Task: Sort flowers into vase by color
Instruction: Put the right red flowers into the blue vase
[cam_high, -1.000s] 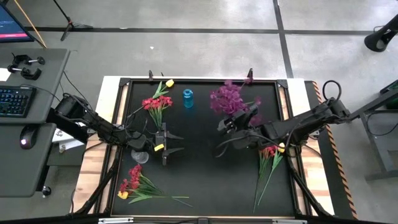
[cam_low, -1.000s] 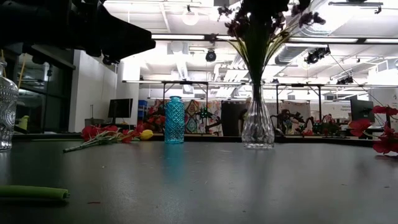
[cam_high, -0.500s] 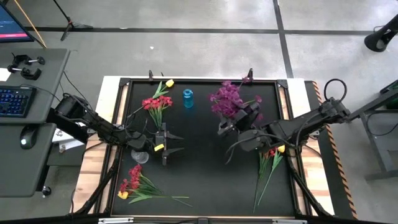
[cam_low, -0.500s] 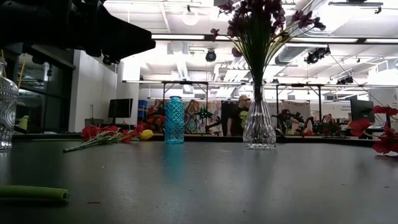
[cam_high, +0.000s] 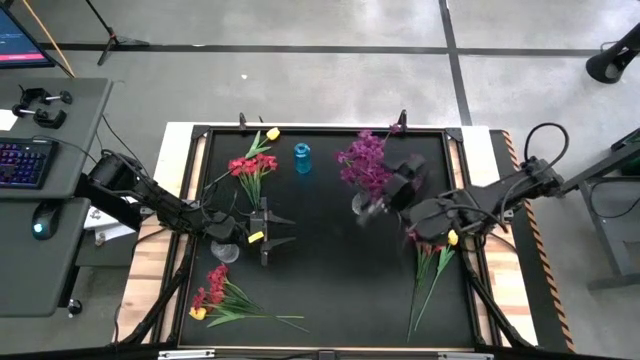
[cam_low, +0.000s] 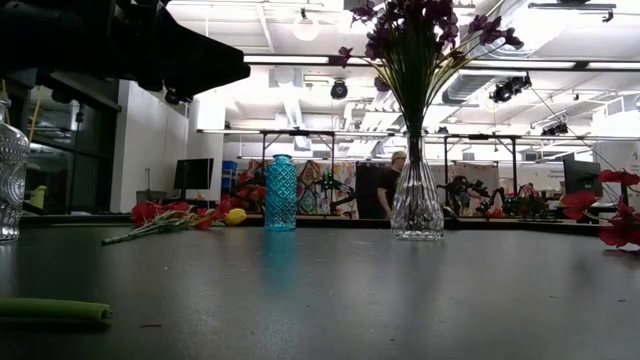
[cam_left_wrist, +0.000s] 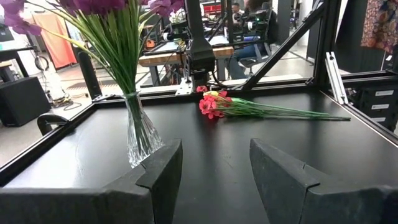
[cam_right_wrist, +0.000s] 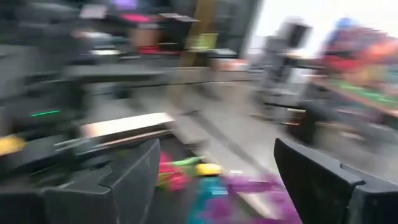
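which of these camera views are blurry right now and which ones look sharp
Right wrist view: heavily motion-smeared, only the right gripper with open fingers reads clearly. High view: sharp except a smear around the clear vase. Low view: crisp, purple flowers backlit by ceiling lights. Left wrist view: sharp.

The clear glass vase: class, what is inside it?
The clear glass vase holds purple flowers; their green stems run down through its neck. Whether it holds water cannot be told. In the high view the blooms hide its mouth.
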